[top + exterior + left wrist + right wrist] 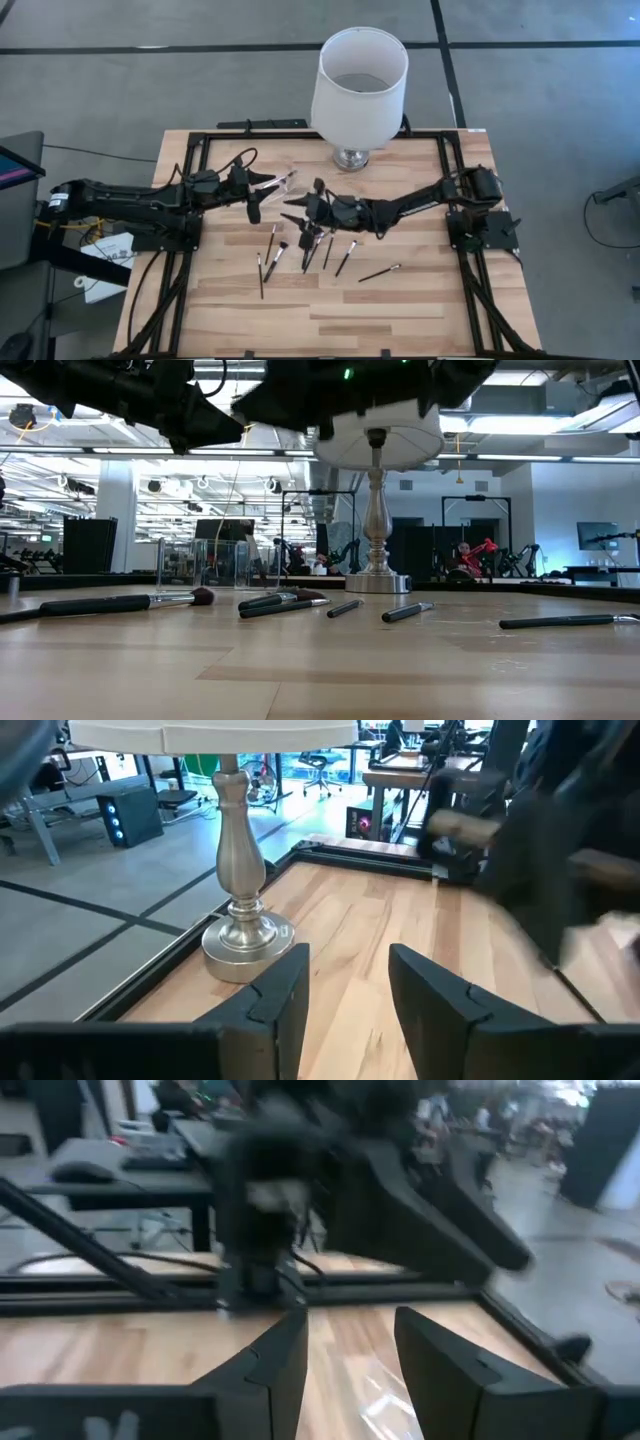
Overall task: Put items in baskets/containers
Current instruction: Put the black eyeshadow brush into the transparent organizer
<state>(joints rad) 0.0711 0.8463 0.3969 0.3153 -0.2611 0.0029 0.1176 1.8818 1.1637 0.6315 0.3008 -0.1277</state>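
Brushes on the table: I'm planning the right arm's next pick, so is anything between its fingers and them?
Nothing visible does. The right gripper hangs open directly above the brushes, with only air beneath; the lamp stands farther back.

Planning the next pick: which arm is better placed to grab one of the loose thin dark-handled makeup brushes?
Probably the right. In the high view the right gripper, fingers open and empty, hangs just above the cluster of thin dark-handled makeup brushes. The left gripper, also open, sits farther off.

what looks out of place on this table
The lamp with its big white shade at the table's far edge: it has no part among the makeup brushes scattered loose mid-table. Nothing looks spilled or broken.
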